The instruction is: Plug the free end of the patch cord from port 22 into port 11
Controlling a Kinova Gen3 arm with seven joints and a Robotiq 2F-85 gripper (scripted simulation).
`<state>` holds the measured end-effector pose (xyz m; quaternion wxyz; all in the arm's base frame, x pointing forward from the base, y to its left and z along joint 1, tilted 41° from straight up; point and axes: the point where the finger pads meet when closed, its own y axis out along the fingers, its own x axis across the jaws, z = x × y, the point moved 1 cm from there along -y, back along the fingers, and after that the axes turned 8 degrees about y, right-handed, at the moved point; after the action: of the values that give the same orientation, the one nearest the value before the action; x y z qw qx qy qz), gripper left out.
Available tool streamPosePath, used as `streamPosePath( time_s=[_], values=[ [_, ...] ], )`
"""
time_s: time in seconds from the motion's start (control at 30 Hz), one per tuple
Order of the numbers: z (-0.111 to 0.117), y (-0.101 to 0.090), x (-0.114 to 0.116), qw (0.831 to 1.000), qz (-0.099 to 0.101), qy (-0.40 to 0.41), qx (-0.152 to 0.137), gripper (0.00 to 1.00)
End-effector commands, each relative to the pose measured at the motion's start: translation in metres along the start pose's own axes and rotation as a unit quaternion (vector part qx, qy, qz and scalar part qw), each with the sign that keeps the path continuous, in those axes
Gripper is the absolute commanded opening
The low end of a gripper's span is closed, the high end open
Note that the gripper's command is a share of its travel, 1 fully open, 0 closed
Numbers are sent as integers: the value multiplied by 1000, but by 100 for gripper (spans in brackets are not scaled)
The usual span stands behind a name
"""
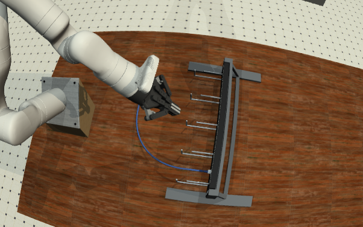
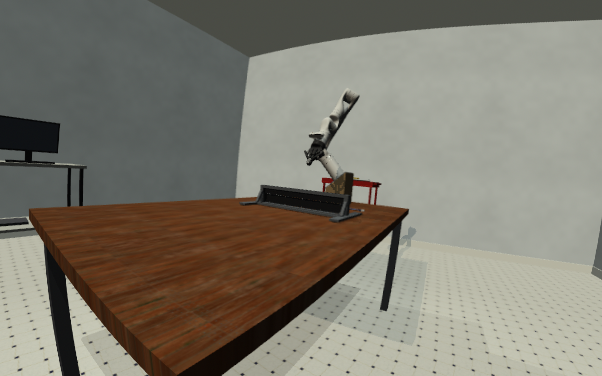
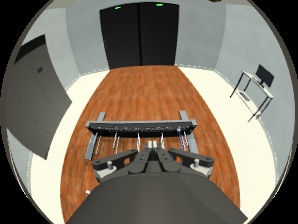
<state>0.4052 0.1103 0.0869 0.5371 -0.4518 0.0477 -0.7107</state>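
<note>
The dark rack stands on its two grey feet on the wooden table. A blue patch cord is plugged into the panel near its lower end in the top view and curves away across the table. It runs under my wrist, where its free end is hidden in the top view only. My gripper is shut with nothing seen between the fingers. It hangs well above the table on the port side of the rack, pointing toward the panel's middle. The port numbers are too small to read.
Several thin metal bars stick out from the rack's front toward the arm. The arm's grey pedestal stands at the table's left edge. A desk with a monitor and a small red table stand off the table.
</note>
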Motion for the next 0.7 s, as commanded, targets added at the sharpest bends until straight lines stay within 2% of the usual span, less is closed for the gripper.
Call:
streamPosePath(
  time_s=[0.0,0.3,0.57,0.67],
  values=[
    [2,-4,-4,1000,6,1,2,0],
    [3,-4,-1,1000,6,1,2,0],
    [5,-4,14,1000,6,1,2,0],
    [6,-4,26,1000,6,1,2,0]
  ],
)
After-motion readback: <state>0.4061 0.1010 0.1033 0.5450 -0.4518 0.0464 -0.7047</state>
